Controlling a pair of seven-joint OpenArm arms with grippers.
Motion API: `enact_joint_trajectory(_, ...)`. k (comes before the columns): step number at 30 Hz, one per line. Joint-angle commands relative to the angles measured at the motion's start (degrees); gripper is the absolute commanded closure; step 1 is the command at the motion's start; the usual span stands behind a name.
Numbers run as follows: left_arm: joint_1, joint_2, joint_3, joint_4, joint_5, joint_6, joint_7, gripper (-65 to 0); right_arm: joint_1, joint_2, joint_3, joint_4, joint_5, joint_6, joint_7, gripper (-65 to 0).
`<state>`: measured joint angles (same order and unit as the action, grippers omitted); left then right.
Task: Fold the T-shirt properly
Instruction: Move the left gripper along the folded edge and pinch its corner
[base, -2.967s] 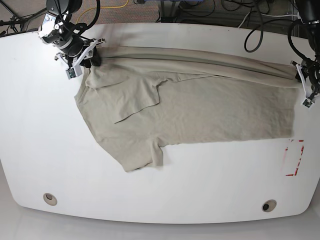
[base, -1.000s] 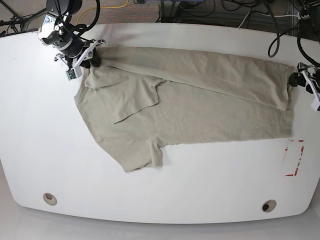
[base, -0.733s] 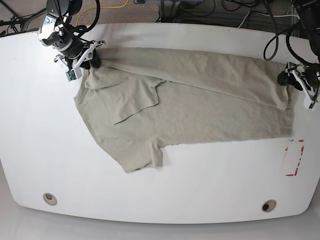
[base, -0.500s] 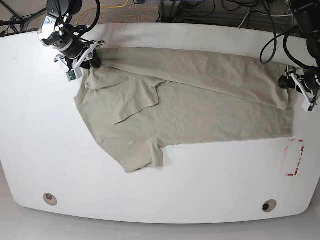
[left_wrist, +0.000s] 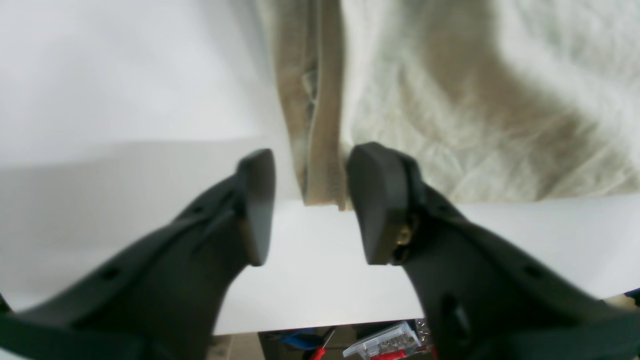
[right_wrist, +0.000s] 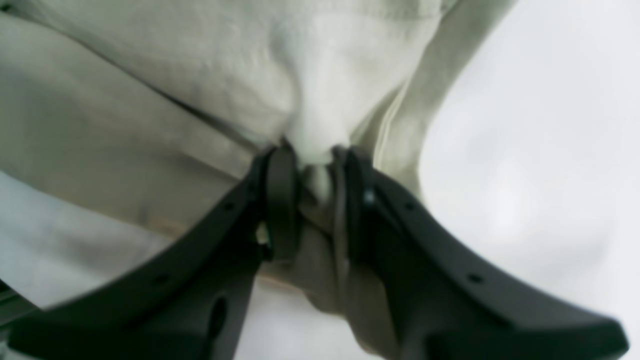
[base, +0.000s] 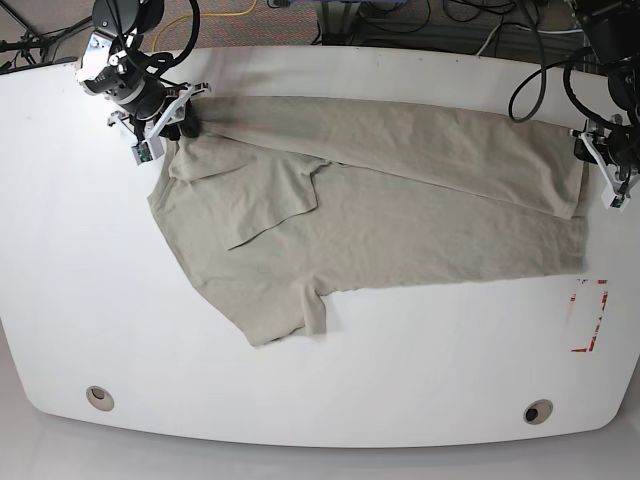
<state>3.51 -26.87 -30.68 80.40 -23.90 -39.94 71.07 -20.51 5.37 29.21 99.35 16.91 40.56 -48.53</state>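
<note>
Khaki T-shirt (base: 400, 210) spread across the white table (base: 330, 390), lying lengthwise left to right, hem end at the right, collar end up at the far left. Folded over along the far edge, a long flap laid back onto the body (crease running from far left toward the right end). One sleeve folded in near the left, another sticking out toward the near side (base: 285, 315). Over at the far left corner, right gripper (right_wrist: 312, 200) pressed tight on a bunched pinch of cloth, fabric squeezed up between the dark fingers (right_wrist: 282, 200) and draped out beyond them; same gripper seen in the base view (base: 165, 115) sitting right on the shirt's corner. At the right end, left gripper (left_wrist: 310, 205) with jaws spread, straddling the doubled hem edge (left_wrist: 320, 145) of the shirt, pads apart from the cloth on both sides (a clear gap showing on the left pad, the right one just beside the fabric). In the base view, left gripper (base: 603, 165) just at the shirt's right edge. Red-outlined marking (base: 588, 315) on the table at the near right, apart from the shirt.
</note>
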Motion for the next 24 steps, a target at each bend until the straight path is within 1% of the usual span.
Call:
enact_joint_trajectory(1,-0.65,-1.39,-0.22,0.7,0.21,-0.06,-0.43,-17.8,-0.37,0.22,0.19,-0.23,-2.8,-0.56,-3.38,-14.7)
enact_joint_trajectory(5,-0.65,-1.39,1.89,0.7,0.21,-0.06,-0.43,-10.4,-0.28,0.22,0.19,-0.23,-2.8,-0.56,-3.38,-14.7)
enact_joint_trajectory(9,-0.65,-1.39,3.64,1.14,0.21,-0.06,-0.43,-0.3,-0.28,0.13,0.19,-0.14,-2.8,-0.56,-3.38,-14.7)
enact_joint_trajectory(17,-0.39,-1.39,3.56,1.23,-0.06,-0.06,-0.17,0.0,-0.28,0.13,0.19,-0.14,-2.8,-0.56,-3.38,-14.7)
enact_joint_trajectory(20,0.93,-1.48,3.38,1.4,-0.23,-0.06,-0.08,0.0,-0.37,0.13,0.28,-0.14,-2.8,-0.56,-3.38,-14.7)
enact_joint_trajectory(24,1.55,-1.65,3.29,3.51,-0.23,-0.06,0.01,0.0,-0.28,0.13,0.28,-0.14,-2.8,-0.56,-3.38,-14.7)
